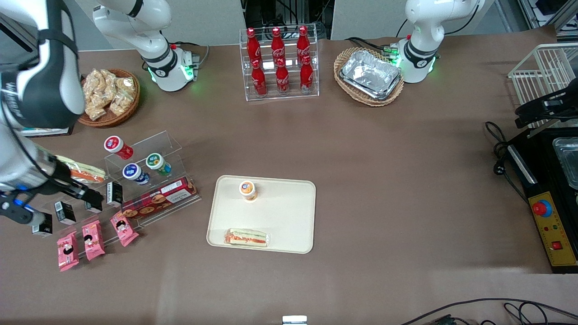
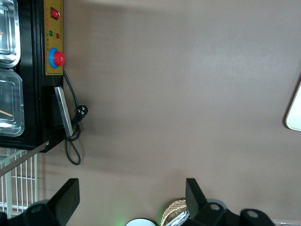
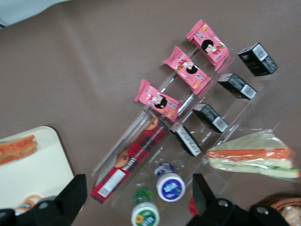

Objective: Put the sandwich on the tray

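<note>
Sandwich [image 3: 254, 159]: clear-wrapped wedge, orange and green filling, lying on the rack [image 3: 263, 101]. Gripper [image 3: 136, 195] above it, fingers apart, empty. A second one lies on the tray [image 1: 280, 212].

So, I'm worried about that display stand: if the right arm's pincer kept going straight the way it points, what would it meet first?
Probably the clear acrylic tiered stand, near its small black boxes; the pincer hovers open above it. Depth is unclear. The wrapped triangular sandwich lies beside that line.

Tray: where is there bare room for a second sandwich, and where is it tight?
The tray is bare between the orange-capped cup and the wrapped sandwich, and along its whole edge toward the parked arm. Tight: the clear rack, where the claw hovers beside the other sandwich.
</note>
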Controlling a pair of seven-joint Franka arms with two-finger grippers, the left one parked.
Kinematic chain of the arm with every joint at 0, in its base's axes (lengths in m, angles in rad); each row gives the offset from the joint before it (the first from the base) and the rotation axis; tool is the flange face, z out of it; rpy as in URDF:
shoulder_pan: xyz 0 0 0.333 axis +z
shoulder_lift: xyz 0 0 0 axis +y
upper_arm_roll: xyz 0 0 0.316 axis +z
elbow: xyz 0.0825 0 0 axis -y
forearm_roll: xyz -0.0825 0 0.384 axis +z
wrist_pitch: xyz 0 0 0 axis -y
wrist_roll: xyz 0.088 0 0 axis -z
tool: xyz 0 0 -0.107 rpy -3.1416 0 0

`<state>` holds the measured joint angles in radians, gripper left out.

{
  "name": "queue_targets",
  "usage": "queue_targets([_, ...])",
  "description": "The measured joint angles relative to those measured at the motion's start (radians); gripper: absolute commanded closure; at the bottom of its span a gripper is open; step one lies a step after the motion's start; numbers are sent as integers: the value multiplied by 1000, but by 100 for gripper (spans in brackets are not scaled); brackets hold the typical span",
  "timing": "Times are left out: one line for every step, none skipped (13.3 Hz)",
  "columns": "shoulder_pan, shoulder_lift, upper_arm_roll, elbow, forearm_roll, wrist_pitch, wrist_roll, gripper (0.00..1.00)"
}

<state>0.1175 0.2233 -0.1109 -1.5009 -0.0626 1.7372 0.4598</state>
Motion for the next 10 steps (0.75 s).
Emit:
queue_targets([-17,-26,0,-30,0,0,-43,0])
queue_targets([-32,-55,0,-63,0,0,-80,0])
queue_targets([-45,-86,0,-97,0,1,-111,0])
queue_targets([-56,-121,1,-132,0,4,-139,0])
queue_targets([-69,-156,1,-166,2,8,-164,0])
queue_targets([-82,-188,1,-196,9,13,-187,0])
queue_targets([-98,-217,1,-224,17,17,-206,0])
queue_targets([-110,-240,1,-246,22,18,-218,0])
queue_targets([-118,-257,1,-261,25,20,-227,0])
queue_targets([-119,-265,1,-270,27,22,-229,0])
